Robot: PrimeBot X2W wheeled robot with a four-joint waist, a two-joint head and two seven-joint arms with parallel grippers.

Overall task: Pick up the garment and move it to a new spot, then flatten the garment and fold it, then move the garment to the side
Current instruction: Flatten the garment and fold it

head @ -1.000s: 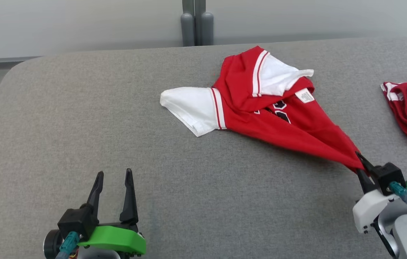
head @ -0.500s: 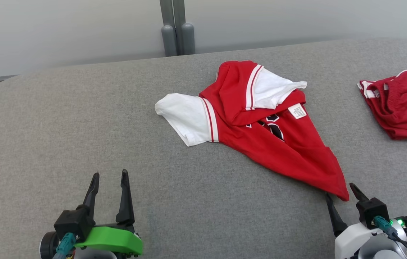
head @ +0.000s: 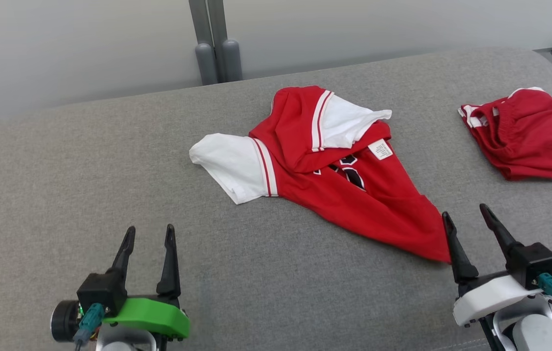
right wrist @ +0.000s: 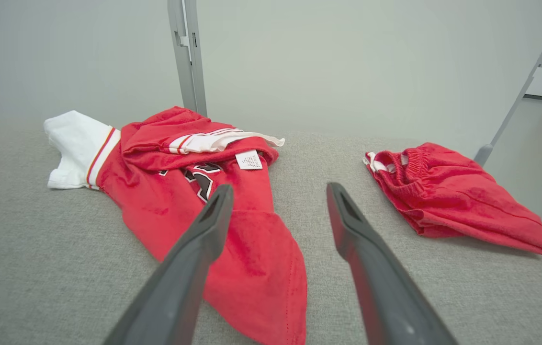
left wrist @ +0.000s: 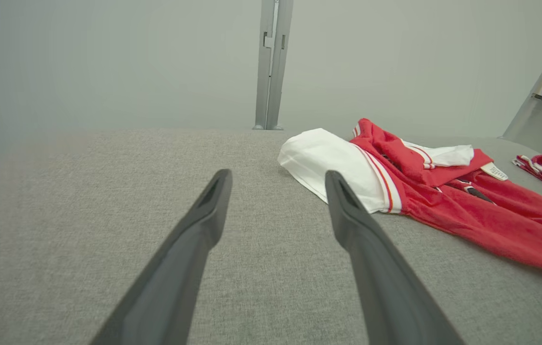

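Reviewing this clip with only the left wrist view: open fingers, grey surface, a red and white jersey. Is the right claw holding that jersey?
Observer: No. The right claw stands open, gripping nothing; the red hem corner of the jersey lies beside its left finger.
Operator: What is the red cloth cut off at my right edge?
Observer: A pair of red shorts with a gathered waistband, lying apart from the jersey on the robot's right.
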